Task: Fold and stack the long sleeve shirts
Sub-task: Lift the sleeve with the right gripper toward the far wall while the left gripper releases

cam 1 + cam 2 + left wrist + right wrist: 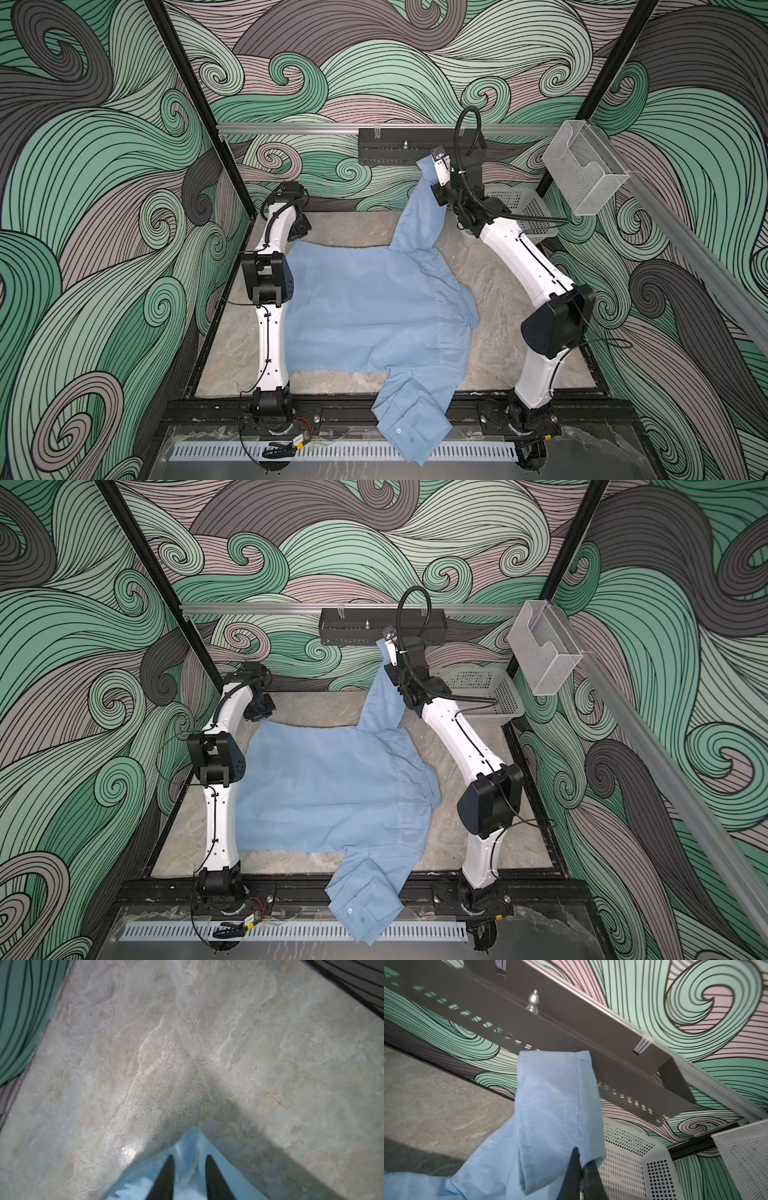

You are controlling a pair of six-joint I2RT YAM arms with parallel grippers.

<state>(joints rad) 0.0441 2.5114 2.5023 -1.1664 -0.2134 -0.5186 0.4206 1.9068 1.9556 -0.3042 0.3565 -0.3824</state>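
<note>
Shirt [374, 299], light blue, spread flat across centre of table [498, 316] in both top views, collar end toward 3 o'clock, hem toward 9 o'clock. One sleeve [415, 212] pulled up off the tabletop toward 1 o'clock, its cuff [556, 1084] raised in air just in front of black tray [395, 153]. Other sleeve [409, 411] folded on itself at 6 o'clock, draped over front edge of table, small white button showing near its end.

Right gripper [437, 168] at 1 o'clock, up high. In right wrist view, right gripper [581, 1165] with fingers pressed together, pinching edge of raised cuff.

Left gripper [300, 230] at 10 o'clock, low over far left corner of shirt. In left wrist view, left gripper [189, 1159] with fingers parted, pointed corner of blue cloth lying under and between them; contact with cloth not determinable.

Basket [513, 208], pale, perforated, at 2 o'clock behind right arm, apart from shirt body. Clear box [582, 174] on rail at 2 o'clock, above basket.
</note>
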